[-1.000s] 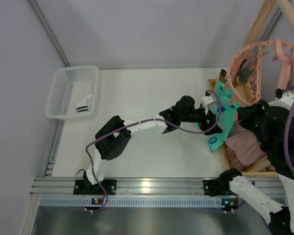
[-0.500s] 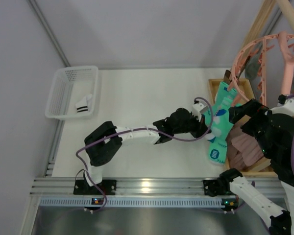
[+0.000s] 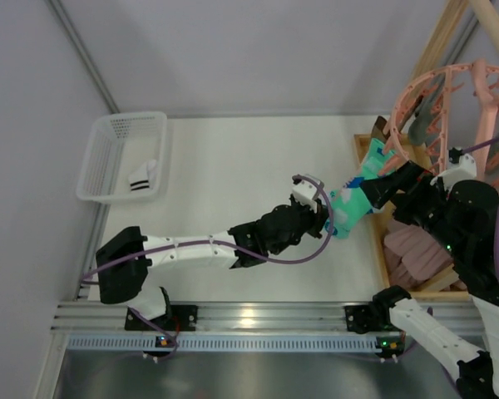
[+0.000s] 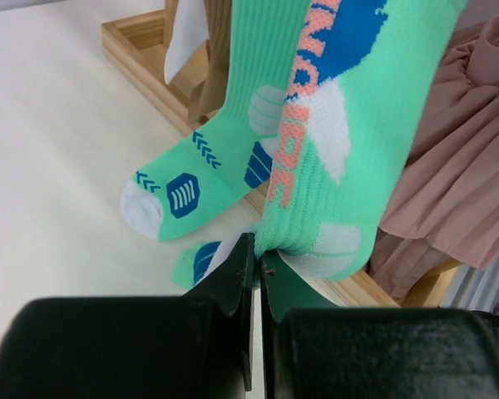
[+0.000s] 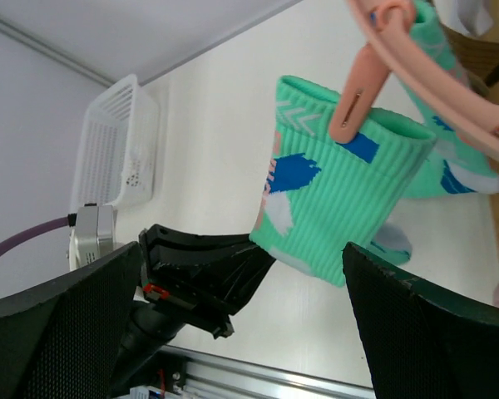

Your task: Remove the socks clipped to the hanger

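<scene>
The left end effector [image 4: 256, 249] is clenched on the lower end of a mint-green sock [image 4: 349, 125], its two fingers pressed together on the fabric. The cuff of this sock is clipped by a pink clip [image 5: 358, 100] of the hanger [image 3: 416, 91] (the sock is stretched between them, above the desk [image 3: 233, 166]). The right end effector [image 3: 387, 184] is released, wide open beside the cuff. A second mint-green sock [image 4: 208, 166] hangs behind. A white sock [image 3: 144, 176] lies in the basket [image 3: 108, 133].
</scene>
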`<state>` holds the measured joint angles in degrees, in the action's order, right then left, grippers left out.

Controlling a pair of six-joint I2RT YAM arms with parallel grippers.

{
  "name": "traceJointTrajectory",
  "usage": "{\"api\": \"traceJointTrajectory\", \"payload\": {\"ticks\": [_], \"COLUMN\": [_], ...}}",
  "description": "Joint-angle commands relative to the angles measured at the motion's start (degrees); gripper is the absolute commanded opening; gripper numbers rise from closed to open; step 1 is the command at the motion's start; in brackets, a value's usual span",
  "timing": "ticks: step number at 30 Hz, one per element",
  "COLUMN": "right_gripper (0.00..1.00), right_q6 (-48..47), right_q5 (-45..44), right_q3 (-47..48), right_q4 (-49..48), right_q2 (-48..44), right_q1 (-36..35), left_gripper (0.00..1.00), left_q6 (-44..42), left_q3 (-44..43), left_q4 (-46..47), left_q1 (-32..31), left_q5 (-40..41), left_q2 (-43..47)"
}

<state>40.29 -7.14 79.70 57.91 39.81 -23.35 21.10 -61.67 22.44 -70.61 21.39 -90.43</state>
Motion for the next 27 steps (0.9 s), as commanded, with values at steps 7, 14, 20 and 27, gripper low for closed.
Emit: {"api": "traceJointTrajectory", "payload": {"ticks": [7,14,20,27], "right_gripper": [0.95,0.89,0.84,0.80], "right_q6": [-1.4,-1.2,1.3,1.8], "right_q5": [2.3,-2.6,-8.3,-12.5], "right_q3": [-1.8,-6.2,-12.0,-14.3], "right_q4": [-10.3,-13.1,-19.4,-22.5], "right_q2": [-1.8,-4.6,-9.0,-11.1], "right_q1": [0.3,0.4,0.3,0.4], "left_gripper": [0.00,0.00,0.00,0.00], "left_q6": [3.5,8.9,14.7,20.5], "left_q3": [2.2,1.6,1.5,1.1], "left_q4": [-1.2,-1.1,-1.1,-1.0], "left_q1": [0.1,1.5,3.6,7.3], "left_q5": [-9.0,-29.0,-39.8,-50.0], "left_q2": [11.0,14.6,15.8,15.7]}}
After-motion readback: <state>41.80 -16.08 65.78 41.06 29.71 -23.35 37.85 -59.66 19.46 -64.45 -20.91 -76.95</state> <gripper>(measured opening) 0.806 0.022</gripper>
